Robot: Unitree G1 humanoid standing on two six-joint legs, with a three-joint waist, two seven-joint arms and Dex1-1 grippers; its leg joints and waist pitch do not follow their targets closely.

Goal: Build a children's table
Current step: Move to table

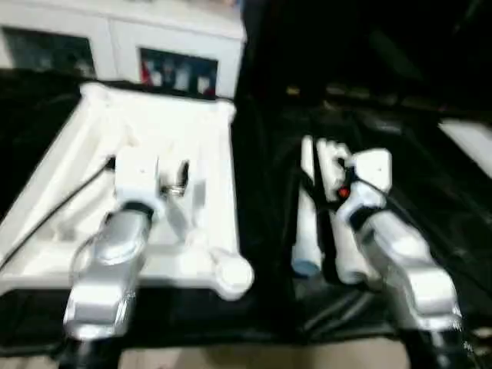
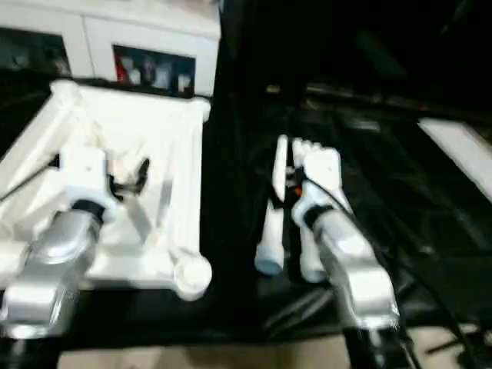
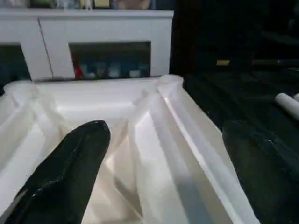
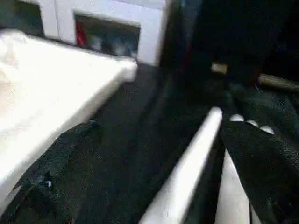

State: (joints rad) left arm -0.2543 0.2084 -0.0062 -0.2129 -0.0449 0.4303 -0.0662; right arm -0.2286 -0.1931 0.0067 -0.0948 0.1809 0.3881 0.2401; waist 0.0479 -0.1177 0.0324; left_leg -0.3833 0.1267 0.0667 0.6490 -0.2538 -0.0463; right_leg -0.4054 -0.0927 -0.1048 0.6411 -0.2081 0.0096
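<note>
We saw the tabletop (image 1: 154, 123) ribs-up on the black surface (image 1: 261, 231), legs (image 1: 311, 207) beside it, white cabinet (image 1: 123, 31) behind. Left gripper (image 3: 163, 154) and right gripper (image 4: 154, 158): jaws wide, empty.

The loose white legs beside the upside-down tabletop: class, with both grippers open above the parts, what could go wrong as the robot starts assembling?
1. The legs are round tubes lying close together on the black cloth; the open right gripper, coming down among them, might nudge a neighbour and set it rolling.
2. The tabletop lies loose, ribs up; the left gripper might shift it.
</note>
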